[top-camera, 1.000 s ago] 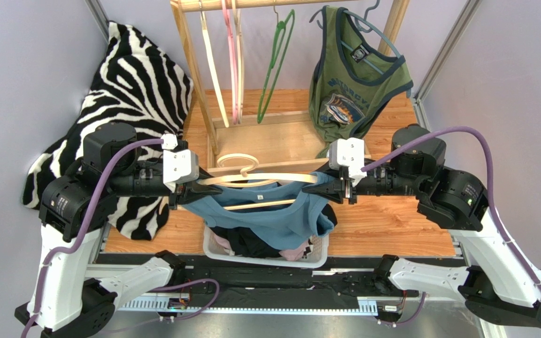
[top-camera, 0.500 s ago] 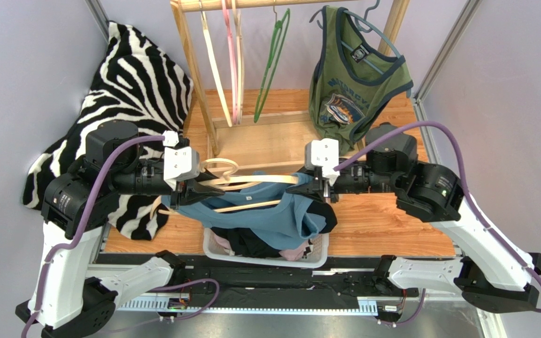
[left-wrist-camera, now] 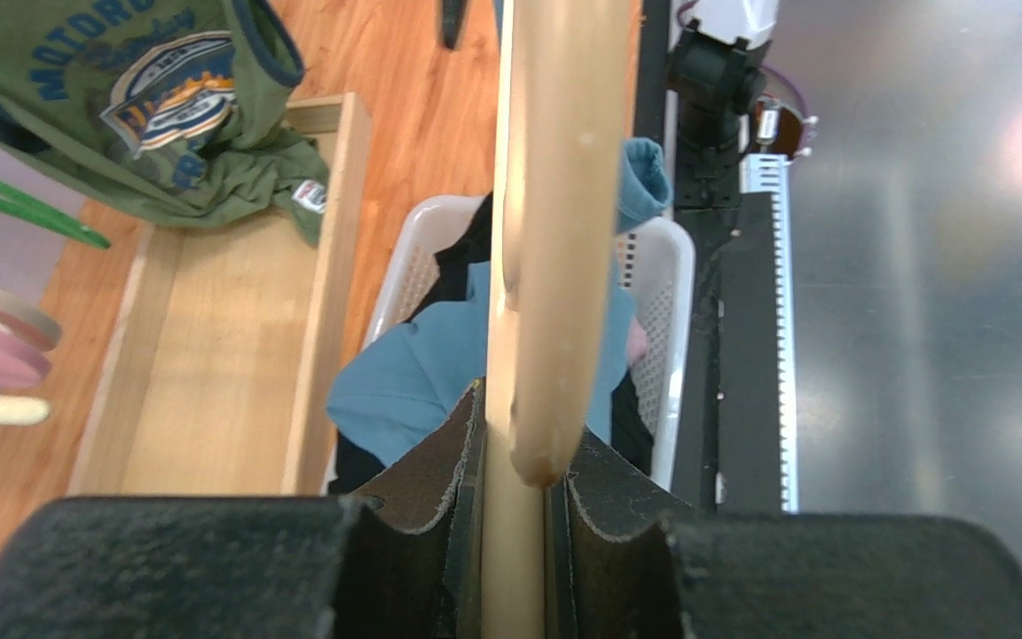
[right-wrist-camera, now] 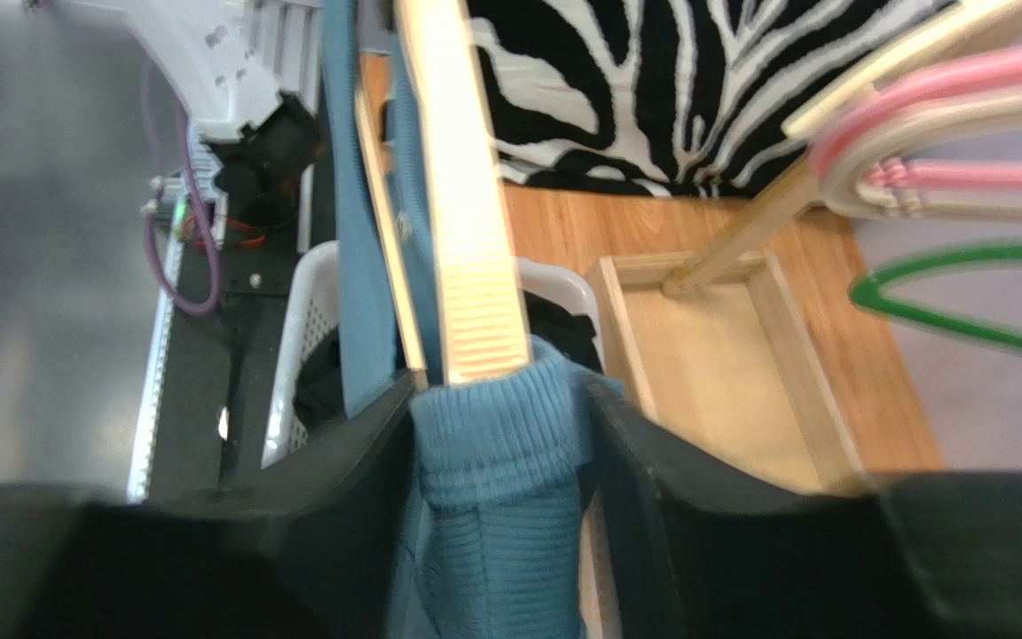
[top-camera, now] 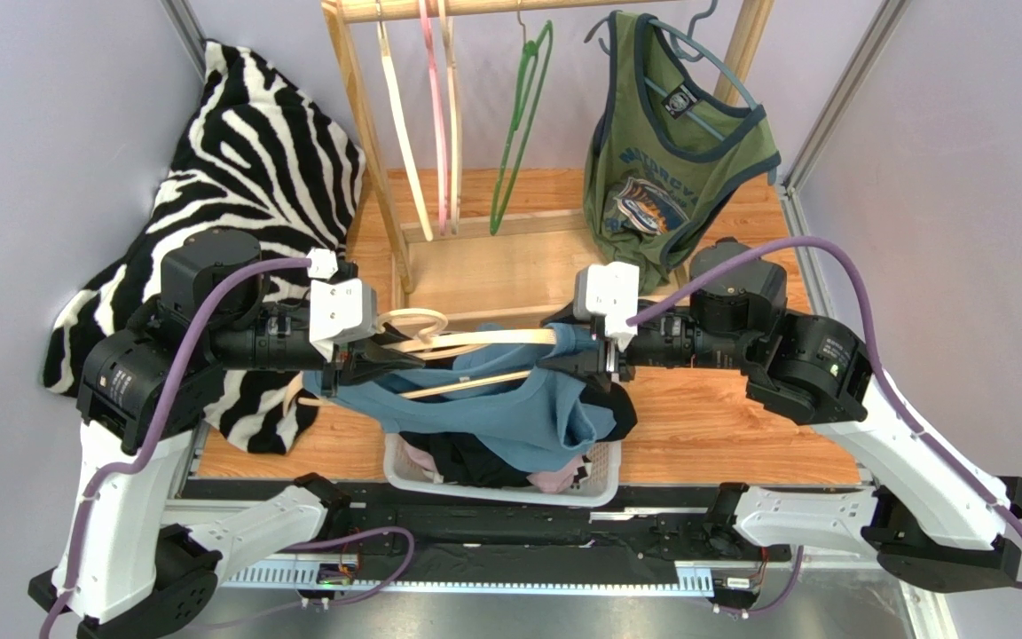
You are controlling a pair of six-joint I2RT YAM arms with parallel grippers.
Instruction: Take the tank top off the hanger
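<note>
Top view: hanger [top-camera: 497,340] is held level between the two arms, above the basket [top-camera: 399,469] at the near edge of the table [top-camera: 743,426]. The blue tank top [top-camera: 530,413] is on the hanger, its body sagging into the basket. Left gripper [top-camera: 373,357] is near the hanger's middle, right gripper [top-camera: 599,354] at its right end, where the blue fabric bunches up. A zebra cloth [top-camera: 263,147] lies far left. A green top [top-camera: 670,147] hangs on the wooden rack [top-camera: 359,93] at the back, well apart from the grippers.

Left wrist: left gripper [left-wrist-camera: 516,533] is narrow and clamped on the hanger [left-wrist-camera: 550,266], both pads [left-wrist-camera: 610,526] tight against the wood. The wood runs straight away from the camera. Tank top [left-wrist-camera: 410,380] and basket [left-wrist-camera: 663,306] are below it. The green top [left-wrist-camera: 143,107] is at top left, over the rack's wooden base tray [left-wrist-camera: 223,333].

Right wrist: right gripper [right-wrist-camera: 503,513] is partway closed around the ribbed blue edge of the tank top [right-wrist-camera: 497,439]. The fabric fills the gap and touches both fingers [right-wrist-camera: 663,506]. The hanger's [right-wrist-camera: 470,240] ridged end stops at that bunch, with a blue strap running alongside it. Basket [right-wrist-camera: 297,333] is below, zebra cloth [right-wrist-camera: 690,80] behind. Frame is slightly blurred.
</note>
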